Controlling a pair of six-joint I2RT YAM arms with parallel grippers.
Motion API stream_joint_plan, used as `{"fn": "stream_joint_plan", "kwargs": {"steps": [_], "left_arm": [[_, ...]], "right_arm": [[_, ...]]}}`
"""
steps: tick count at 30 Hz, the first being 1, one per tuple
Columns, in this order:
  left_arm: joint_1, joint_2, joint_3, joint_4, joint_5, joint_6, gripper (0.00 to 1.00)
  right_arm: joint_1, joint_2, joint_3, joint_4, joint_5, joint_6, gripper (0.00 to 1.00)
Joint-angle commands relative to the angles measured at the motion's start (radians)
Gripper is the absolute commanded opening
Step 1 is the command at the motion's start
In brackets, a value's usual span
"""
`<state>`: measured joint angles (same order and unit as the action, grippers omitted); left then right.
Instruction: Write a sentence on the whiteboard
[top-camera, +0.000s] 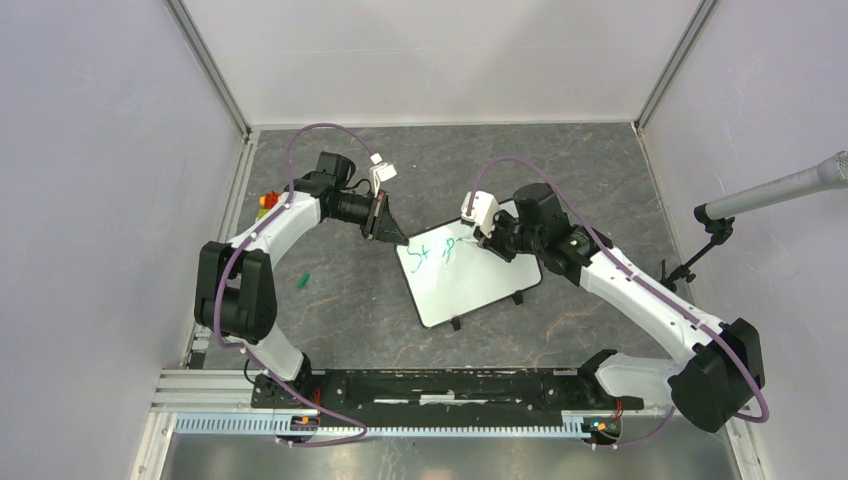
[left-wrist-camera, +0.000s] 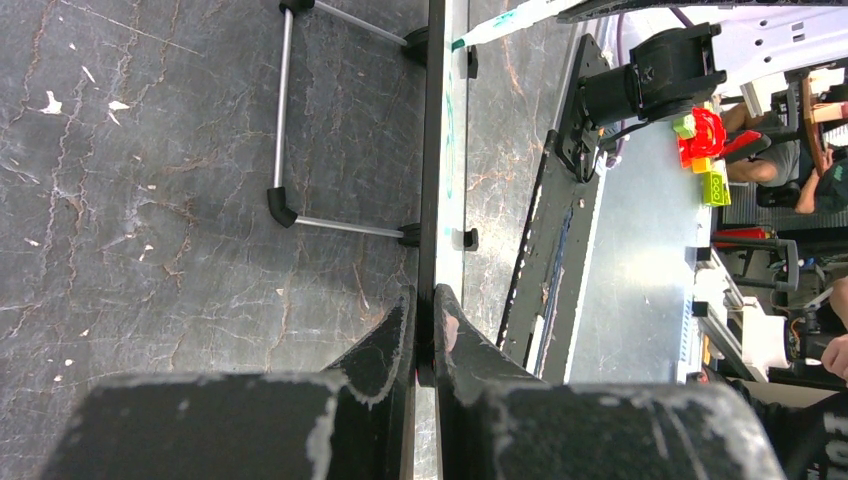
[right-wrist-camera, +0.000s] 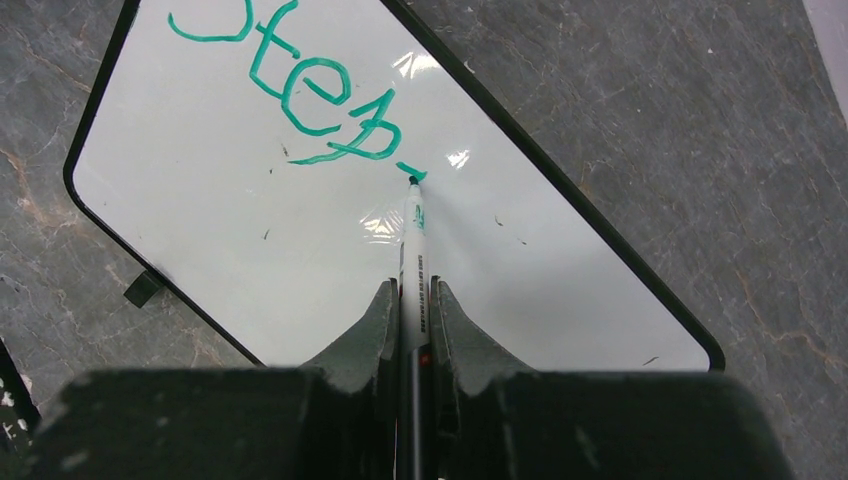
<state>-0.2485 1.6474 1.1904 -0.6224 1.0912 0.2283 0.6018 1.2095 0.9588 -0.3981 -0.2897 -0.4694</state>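
The whiteboard (top-camera: 475, 285) lies tilted on the grey table, its black frame showing edge-on as a dark strip (left-wrist-camera: 432, 150) in the left wrist view. My left gripper (top-camera: 393, 236) (left-wrist-camera: 425, 320) is shut on the board's top-left edge. Across the board runs the sentence (right-wrist-camera: 300, 90) (top-camera: 432, 250), green handwriting that reads "Step" followed by a short dash. My right gripper (top-camera: 490, 240) (right-wrist-camera: 411, 300) is shut on a white marker (right-wrist-camera: 413, 250). The marker's green tip rests on the board at the end of the dash.
A small green cap (top-camera: 302, 280) lies on the table left of the board. Coloured toy bricks (top-camera: 268, 200) (left-wrist-camera: 703, 140) sit at the left edge. A grey metal pole with a black clamp reaches in from the right. The board's wire stand (left-wrist-camera: 285, 120) juts behind it.
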Motion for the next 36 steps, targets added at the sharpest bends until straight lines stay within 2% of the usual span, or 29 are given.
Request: {"fn": "stream_joint_plan", "kwargs": {"steps": [1,15,21,36], "left_arm": [[-0.008,0.018,0.011,-0.01,-0.037,0.055,0.03],[-0.008,0.022,0.014,-0.01,-0.037,0.053,0.03],[-0.008,0.021,0.014,-0.01,-0.036,0.052,0.02],[-0.008,0.019,0.015,-0.01,-0.031,0.051,0.02]], "right_arm": [[0.001,0.004,-0.018,0.013,-0.014,0.003,0.0],[0.019,-0.019,-0.046,-0.015,-0.001,-0.011,0.0],[0.018,-0.022,-0.005,-0.015,0.053,-0.021,0.0],[0.018,-0.001,0.09,-0.001,0.017,-0.008,0.0]]}}
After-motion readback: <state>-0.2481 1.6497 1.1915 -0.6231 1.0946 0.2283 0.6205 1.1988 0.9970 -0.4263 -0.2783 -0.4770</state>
